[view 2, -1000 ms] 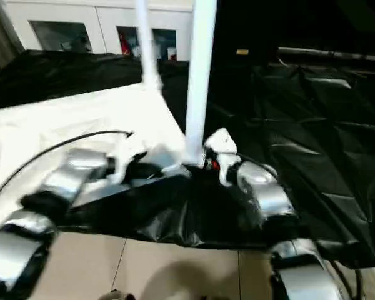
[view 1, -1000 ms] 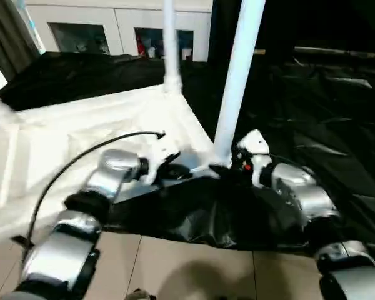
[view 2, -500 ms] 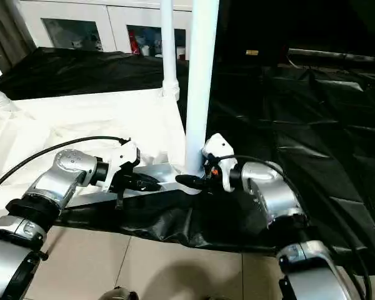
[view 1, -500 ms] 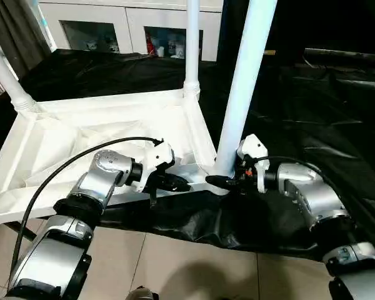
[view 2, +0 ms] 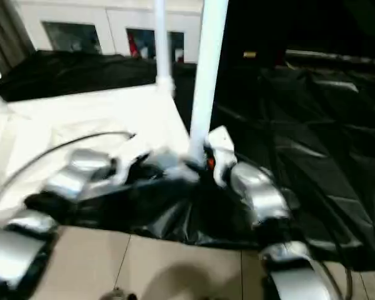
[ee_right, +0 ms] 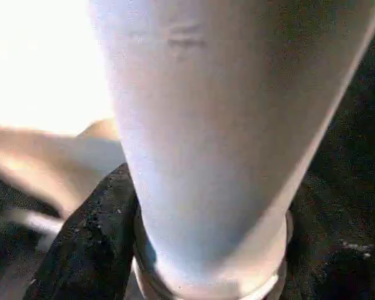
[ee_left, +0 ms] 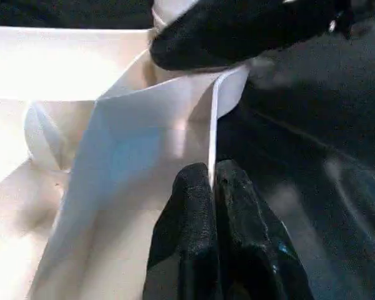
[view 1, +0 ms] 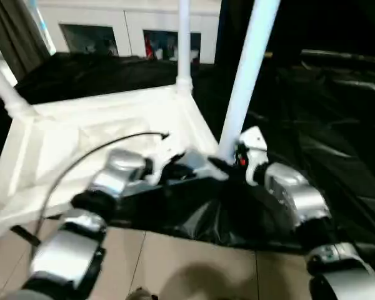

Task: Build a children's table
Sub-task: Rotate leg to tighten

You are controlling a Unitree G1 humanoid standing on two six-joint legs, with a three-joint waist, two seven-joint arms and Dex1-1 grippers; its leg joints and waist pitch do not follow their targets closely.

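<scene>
The white table top (view 1: 81,131) lies upside down on a black sheet, ribbed side up. Three legs show standing in its corner sockets: the near leg (view 1: 244,75), a far leg (view 1: 184,44) and one at the left (view 1: 3,87). My left gripper (view 1: 187,164) is at the near corner, shut on the thin raised rim (ee_left: 211,144), which its fingers (ee_left: 190,206) pinch. My right gripper (view 1: 222,164) is at the base of the near leg (ee_right: 206,125), one finger (ee_right: 94,250) against the socket collar and the other side in shadow.
The crumpled black sheet (view 1: 337,125) covers the ground to the right and behind. Beige floor tiles (view 1: 187,262) run along the front. White cabinets with glass doors (view 1: 94,34) stand at the back, with a dark curtain (view 1: 15,31) at the far left.
The whole picture has shifted and blurred, so the head camera has moved. Both grippers stay at the table's near corner, holding as before.
</scene>
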